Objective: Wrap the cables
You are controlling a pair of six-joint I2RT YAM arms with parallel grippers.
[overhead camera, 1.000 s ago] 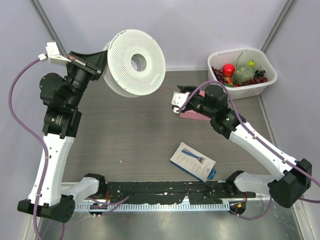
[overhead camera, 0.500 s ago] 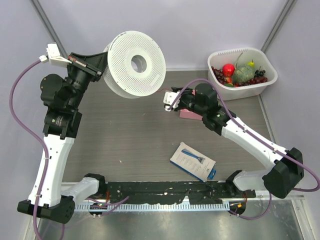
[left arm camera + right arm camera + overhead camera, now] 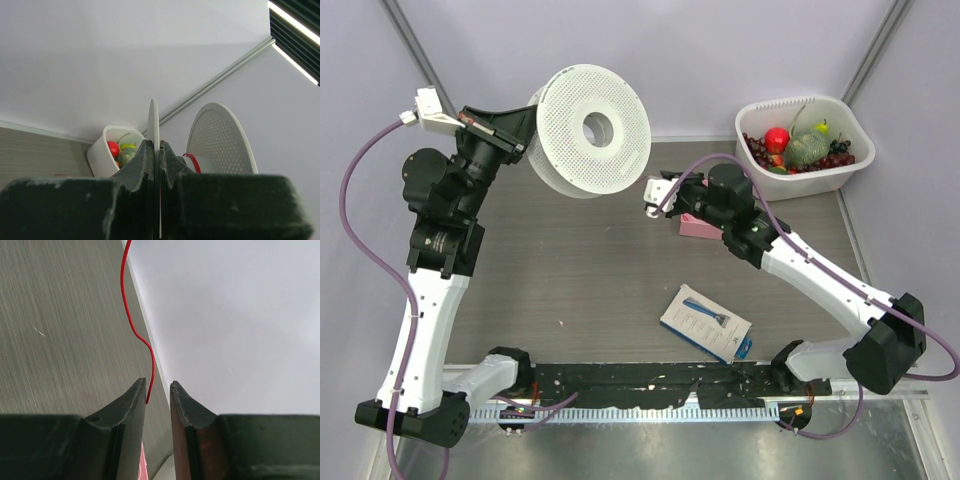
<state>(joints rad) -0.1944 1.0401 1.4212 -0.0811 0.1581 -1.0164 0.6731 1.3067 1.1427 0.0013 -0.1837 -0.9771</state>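
My left gripper (image 3: 523,128) is shut on one flange of a white perforated spool (image 3: 592,130) and holds it up at the back left. In the left wrist view the flange stands edge-on between my closed jaws (image 3: 154,146). The spool's other flange (image 3: 220,137) is to the right, with red wire (image 3: 192,160) wound on the hub. My right gripper (image 3: 654,198) is just right of the spool, well above the table. In the right wrist view its jaws (image 3: 158,386) stand slightly apart. The thin red wire (image 3: 131,325) snakes down along the table's back edge. Its end lies in the gap against the left finger (image 3: 135,396), unclamped.
A white basket (image 3: 850,125) of fruit stands at the back right and also shows in the left wrist view (image 3: 100,150). A pink block (image 3: 696,230) lies under the right arm. A blue and white packet (image 3: 706,322) lies nearer. A black strip (image 3: 650,385) runs along the near edge.
My right arm has swung left and a little back, bringing its gripper closer to the spool. The left arm and the spool have barely moved.
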